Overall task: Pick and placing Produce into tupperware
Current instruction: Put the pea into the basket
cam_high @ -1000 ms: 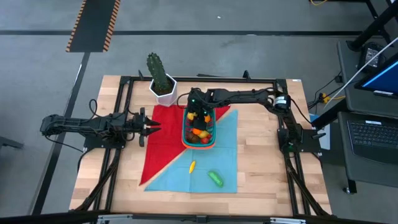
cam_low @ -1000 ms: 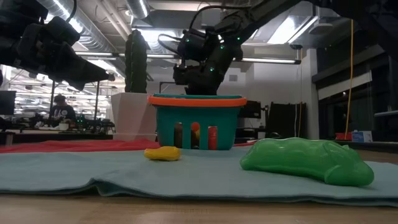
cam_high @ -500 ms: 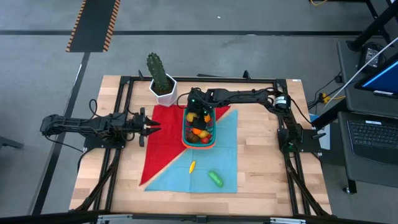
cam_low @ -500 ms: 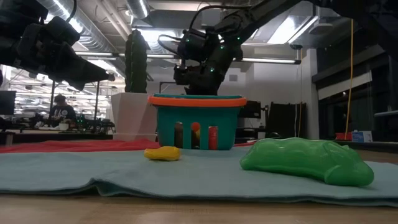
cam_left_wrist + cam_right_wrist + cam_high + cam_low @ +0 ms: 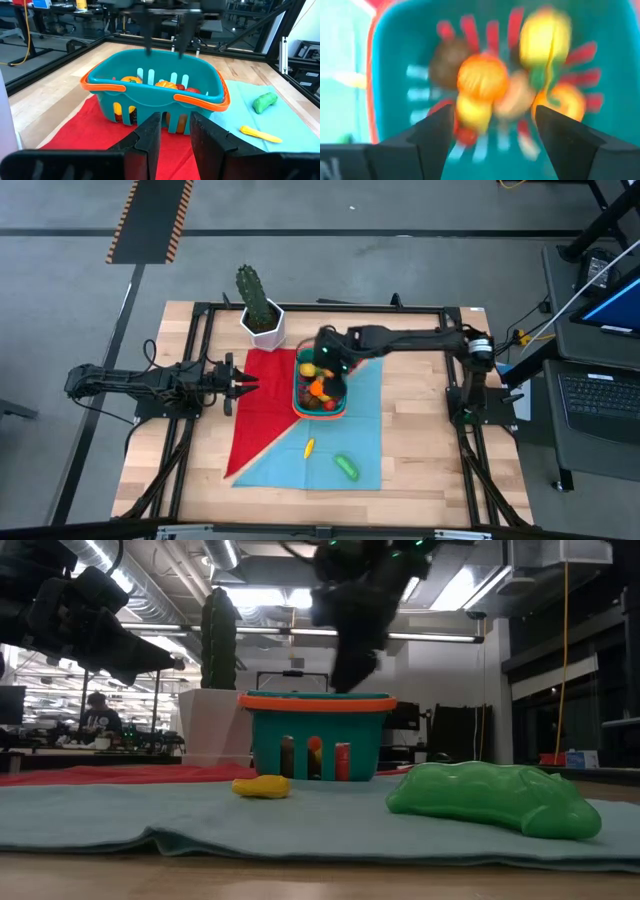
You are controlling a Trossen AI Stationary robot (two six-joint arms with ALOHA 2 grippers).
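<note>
Right tool [image 5: 322,365]: above the tupperware [image 5: 341,409], fingers spread wide, nothing between them — empty.
Left tool [image 5: 244,383]: parked over the left side of the bench [image 5: 420,440], well apart from the tupperware; fingers nearly together, holding nothing.
Tupperware contents: a heap of produce [image 5: 482,77] — orange, yellow, brown and red pieces piled together; exact count cannot be told.
Produce outside: a yellow piece [image 5: 309,448] and a green piece [image 5: 347,467] lie on the blue cloth [image 5: 365,395], near the tupperware but apart from it.
Risk 1: a finger may catch the orange rim on the way out — the light tupperware could tip or slide on the cloth.
Risk 2: the heap sits below the rim; a further drop may roll a piece off the heap.
Risk 3: the rounded green piece may slip from a narrow pinch.
</note>
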